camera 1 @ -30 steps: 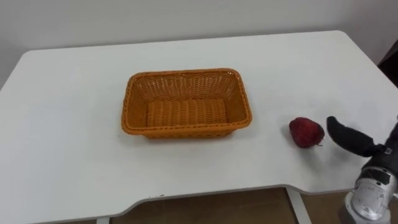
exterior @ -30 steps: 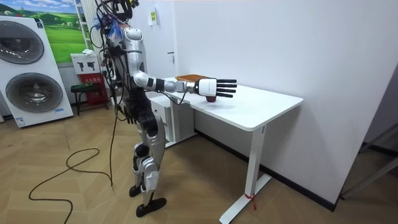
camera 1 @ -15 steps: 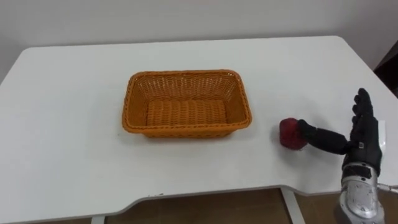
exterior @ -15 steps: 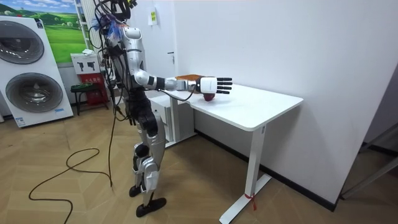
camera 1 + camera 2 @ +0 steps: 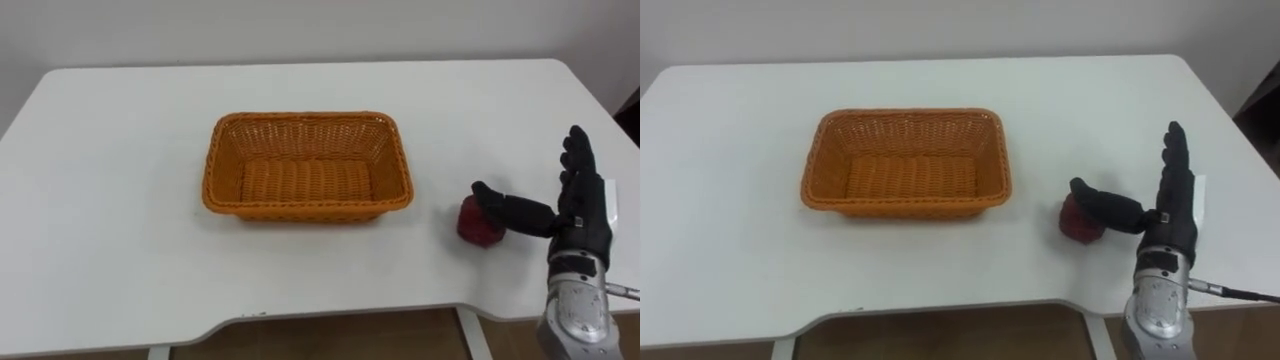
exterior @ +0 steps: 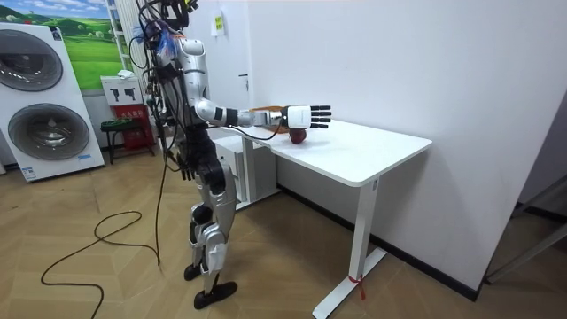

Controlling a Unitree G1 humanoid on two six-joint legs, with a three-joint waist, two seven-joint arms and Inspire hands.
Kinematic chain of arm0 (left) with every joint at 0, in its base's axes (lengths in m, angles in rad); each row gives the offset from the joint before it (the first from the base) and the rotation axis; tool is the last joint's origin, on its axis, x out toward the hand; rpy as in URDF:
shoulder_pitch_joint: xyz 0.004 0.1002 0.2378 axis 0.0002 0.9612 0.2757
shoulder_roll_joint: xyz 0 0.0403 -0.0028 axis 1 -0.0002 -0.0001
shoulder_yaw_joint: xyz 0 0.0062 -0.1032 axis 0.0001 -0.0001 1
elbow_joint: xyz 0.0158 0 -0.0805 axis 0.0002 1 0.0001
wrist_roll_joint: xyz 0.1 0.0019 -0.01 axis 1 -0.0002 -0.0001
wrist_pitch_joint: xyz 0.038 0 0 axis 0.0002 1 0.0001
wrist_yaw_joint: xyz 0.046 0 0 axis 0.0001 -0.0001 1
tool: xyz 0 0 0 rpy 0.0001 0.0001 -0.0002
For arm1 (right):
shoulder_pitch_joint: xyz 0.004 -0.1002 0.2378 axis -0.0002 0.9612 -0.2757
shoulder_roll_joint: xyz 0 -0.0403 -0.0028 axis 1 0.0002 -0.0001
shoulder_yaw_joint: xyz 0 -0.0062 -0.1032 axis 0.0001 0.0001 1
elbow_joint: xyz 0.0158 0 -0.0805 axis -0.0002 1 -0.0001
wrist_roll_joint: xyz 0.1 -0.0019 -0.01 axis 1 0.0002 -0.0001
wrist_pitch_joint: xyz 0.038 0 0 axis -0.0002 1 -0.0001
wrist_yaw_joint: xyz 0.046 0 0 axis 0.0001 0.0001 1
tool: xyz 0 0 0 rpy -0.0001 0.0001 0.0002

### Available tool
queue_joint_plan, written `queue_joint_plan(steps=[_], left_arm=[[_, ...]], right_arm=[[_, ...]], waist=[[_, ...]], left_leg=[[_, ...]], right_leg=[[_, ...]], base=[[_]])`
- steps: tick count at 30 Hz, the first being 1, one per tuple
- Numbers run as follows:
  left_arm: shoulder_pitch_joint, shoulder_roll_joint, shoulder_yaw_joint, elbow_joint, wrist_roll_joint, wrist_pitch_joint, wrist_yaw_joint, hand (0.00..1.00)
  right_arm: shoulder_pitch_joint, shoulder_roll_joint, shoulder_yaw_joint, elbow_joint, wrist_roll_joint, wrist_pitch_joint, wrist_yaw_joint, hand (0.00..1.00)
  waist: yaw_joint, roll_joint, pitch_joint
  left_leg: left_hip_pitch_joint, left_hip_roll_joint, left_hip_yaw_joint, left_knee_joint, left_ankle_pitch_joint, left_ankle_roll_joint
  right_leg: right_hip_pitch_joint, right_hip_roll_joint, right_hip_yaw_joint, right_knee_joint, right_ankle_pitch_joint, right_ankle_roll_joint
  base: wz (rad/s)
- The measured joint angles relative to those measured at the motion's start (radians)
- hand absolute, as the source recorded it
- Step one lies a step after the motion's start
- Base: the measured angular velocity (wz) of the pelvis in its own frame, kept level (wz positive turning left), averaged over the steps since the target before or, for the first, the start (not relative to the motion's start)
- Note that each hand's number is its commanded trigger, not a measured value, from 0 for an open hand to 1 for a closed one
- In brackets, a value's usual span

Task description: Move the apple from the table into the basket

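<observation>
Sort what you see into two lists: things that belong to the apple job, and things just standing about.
Belongs to the job: apple; orange basket, empty; right hand, open, thumb at the apple; white table under them all.
Just standing about: washing machines; stool beside them.

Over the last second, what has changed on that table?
The right hand has come in from the table's near right edge to the apple, fingers straight, and its thumb now lies across the apple's top. The apple looks nudged slightly toward the basket, but it rests on the table, not lifted. The basket stayed where it was, empty.
</observation>
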Motion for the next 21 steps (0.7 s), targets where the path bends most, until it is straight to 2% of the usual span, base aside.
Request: queue_joint_plan(steps=[12, 21], left_arm=[[0.013, 0.002, 0.000, 0.009, 0.000, 0.002, -0.010, 0.00], [-0.009, 0.003, -0.001, 0.006, 0.002, 0.002, 0.000, 0.00]], right_arm=[[-0.020, -0.021, -0.001, -0.038, 0.000, 0.000, -0.009, 0.00], [-0.016, -0.021, 0.015, 0.010, -0.045, 0.000, 0.023, 0.00]], waist=[[-0.003, 0.005, -0.0030], [-0.002, 0.003, -0.0027]], left_leg=[[-0.003, -0.002, -0.020, 0.011, 0.001, -0.001], [0.004, 0.000, -0.022, 0.013, 0.002, -0.003]], right_leg=[[0.006, -0.001, -0.012, -0.002, 0.000, 0.000], [0.015, -0.002, -0.030, -0.013, 0.001, -0.002]], base=[[0.05], [0.01]])
